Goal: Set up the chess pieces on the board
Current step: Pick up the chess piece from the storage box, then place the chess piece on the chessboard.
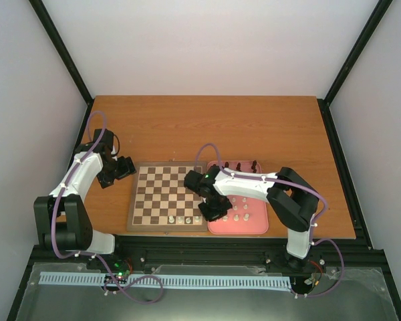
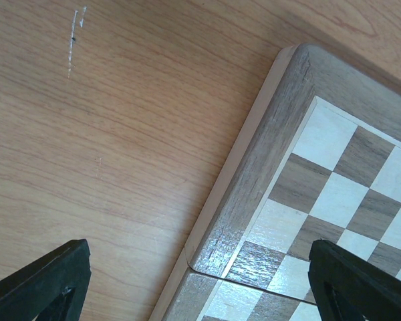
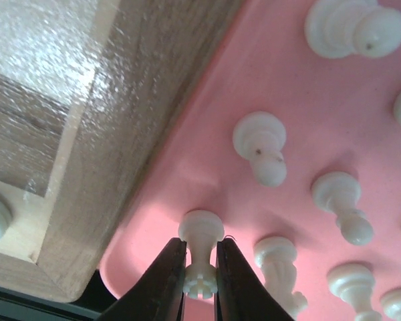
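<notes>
The board lies between the arms, with four white chess pieces on its near row. In the right wrist view my right gripper is shut on the stem of a white rook, which stands in the near left corner of the pink tray, close to the board's rim. From above, that gripper sits over the tray's left edge. My left gripper hovers off the board's far left corner, open and empty, its fingers straddling the rim.
The pink tray lies right of the board with several white pieces on its near part and dark pieces along its far edge. A white pawn-like piece and a white knight stand close to the held rook.
</notes>
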